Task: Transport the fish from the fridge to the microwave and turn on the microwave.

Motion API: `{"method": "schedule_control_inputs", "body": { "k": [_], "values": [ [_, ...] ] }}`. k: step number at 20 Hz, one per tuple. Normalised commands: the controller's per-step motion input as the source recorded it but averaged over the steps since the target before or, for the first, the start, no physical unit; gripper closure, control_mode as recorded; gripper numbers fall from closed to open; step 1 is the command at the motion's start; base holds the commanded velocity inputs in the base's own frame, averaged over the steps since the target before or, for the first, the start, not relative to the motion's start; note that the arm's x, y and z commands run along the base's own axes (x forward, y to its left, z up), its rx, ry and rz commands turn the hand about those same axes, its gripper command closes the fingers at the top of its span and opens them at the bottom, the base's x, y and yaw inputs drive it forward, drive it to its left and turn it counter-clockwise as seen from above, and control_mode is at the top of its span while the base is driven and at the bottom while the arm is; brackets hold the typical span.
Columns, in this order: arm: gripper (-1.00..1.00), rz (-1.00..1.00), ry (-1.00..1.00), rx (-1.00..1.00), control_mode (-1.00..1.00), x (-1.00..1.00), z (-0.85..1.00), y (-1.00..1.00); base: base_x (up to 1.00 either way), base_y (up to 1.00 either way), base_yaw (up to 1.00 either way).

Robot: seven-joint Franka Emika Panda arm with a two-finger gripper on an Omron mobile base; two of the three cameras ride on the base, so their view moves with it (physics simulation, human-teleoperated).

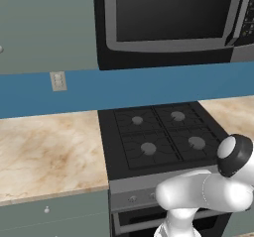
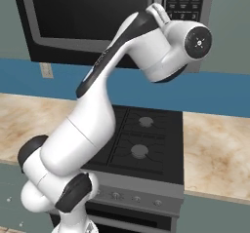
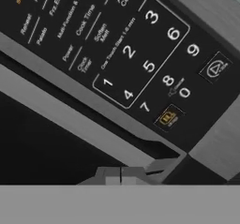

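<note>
Black keypad (image 3: 140, 54) on the microwave (image 1: 168, 23) lies just ahead of the fingers (image 3: 121, 175), which are pressed together, its start button (image 3: 168, 118) up and rightward.

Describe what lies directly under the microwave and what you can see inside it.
Under the microwave runs a blue wall strip, with the black stove below it. Its door is shut and the window dark, so whatever is inside cannot be seen.
</note>
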Motion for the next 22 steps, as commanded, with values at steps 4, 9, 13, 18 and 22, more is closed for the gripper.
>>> {"method": "schedule_control_inputs", "body": {
  "k": [4,9,13,18,22],
  "values": [
    [1.0,-0.03,0.0,0.02,-1.0,-0.02,-0.14,-0.1,0.0,0.0,0.0],
    [1.0,-0.02,-0.01,0.08,-1.0,-0.04,-0.08,-0.15,0.0,0.0,0.0],
    [1.0,-0.02,-0.01,0.1,-1.0,-0.01,-0.08,-0.13,0.0,0.0,0.0],
    [1.0,-0.03,0.0,0.1,-1.0,0.0,-0.08,-0.14,0.0,0.0,0.0],
    [1.0,-0.03,-0.01,0.08,-1.0,0.0,-0.12,-0.14,0.0,0.0,0.0]
  ]
}}
